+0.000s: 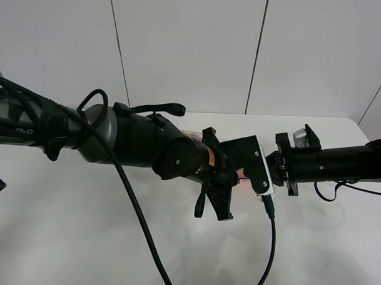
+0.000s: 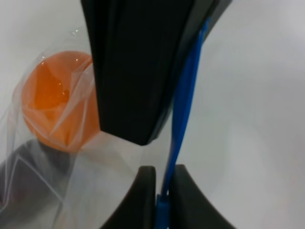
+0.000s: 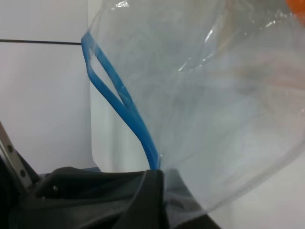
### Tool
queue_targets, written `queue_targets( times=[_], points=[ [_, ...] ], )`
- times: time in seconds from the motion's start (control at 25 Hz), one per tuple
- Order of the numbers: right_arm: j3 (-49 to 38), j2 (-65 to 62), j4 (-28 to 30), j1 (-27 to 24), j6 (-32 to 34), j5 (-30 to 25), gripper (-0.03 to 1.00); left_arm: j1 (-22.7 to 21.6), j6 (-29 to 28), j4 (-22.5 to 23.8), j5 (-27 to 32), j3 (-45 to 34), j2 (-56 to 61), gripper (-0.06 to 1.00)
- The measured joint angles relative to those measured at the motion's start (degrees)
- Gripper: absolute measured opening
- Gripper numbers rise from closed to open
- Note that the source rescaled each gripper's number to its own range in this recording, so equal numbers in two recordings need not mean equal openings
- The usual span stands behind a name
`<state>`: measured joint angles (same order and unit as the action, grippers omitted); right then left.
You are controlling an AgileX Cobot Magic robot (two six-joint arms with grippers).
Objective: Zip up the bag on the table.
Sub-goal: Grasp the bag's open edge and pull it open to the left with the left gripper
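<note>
**Both claws clamped on the bag's blue strip**

From the high camera we see the left arm come in from 9 o'clock and the right arm from 3 o'clock. They meet just right of the middle of the table (image 1: 81,239). Their bodies cover the bag there, and only an orange glow shows between them, probably an object through the plastic.

In its wrist view, the left gripper (image 2: 162,191) is clenched. Its two dark fingers (image 2: 143,195) press together on the blue zip strip (image 2: 183,109), which runs out from between them. The clear bag (image 2: 71,157) spreads to one side, with the orange object (image 2: 52,105) inside it.

The right gripper (image 3: 159,191) is also closed tight, pinching the bag (image 3: 214,119) where the strip (image 3: 119,100) enters its fingers. Further along, the strip's two halves stand apart in a narrow loop, so that part of the mouth is unsealed
</note>
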<state>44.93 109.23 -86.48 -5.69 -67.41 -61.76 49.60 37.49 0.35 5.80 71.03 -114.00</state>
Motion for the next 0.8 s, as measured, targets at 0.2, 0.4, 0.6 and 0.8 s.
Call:
queue_targets(
  times=[0.2,0.4,0.6,0.8],
  points=[
    [0.00,0.00,0.06,0.00,-0.67,0.00,0.00,-0.17,1.97,0.00,0.91,0.17,0.00,0.00],
    [0.00,0.00,-0.28,0.00,-1.09,0.19,0.00,-2.63,2.41,-0.35,2.78,0.17,0.06,0.00],
    [0.00,0.00,-0.58,0.00,-1.09,0.37,0.00,-7.45,2.47,-0.35,6.75,0.17,0.06,0.00],
    [0.00,0.00,-0.86,0.00,-1.09,0.42,0.00,-12.36,2.90,0.73,8.58,0.17,0.06,0.00]
  ],
)
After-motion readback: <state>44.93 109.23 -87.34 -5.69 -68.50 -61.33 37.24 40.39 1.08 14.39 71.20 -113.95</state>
